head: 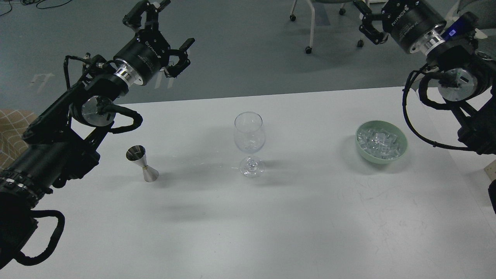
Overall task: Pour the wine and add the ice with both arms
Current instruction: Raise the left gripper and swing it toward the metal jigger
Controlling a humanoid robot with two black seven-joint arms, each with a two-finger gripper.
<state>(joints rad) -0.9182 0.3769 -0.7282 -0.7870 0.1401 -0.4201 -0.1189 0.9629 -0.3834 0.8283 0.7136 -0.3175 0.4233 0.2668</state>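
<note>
Ice (379,141) sits heaped in the green bowl (401,149) on the tabletop (271,224), right of the empty wine glass (249,141); cubes look slick, hard and small, so pinch one squarely; left end effector (164,29) released and empty, right end effector (368,23) cannot tell.

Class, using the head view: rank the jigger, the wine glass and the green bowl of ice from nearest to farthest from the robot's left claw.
From the left claw:
1. Jigger, on the table's left, below that claw.
2. Wine glass, upright mid-table.
3. Green bowl of ice, far right.
</note>
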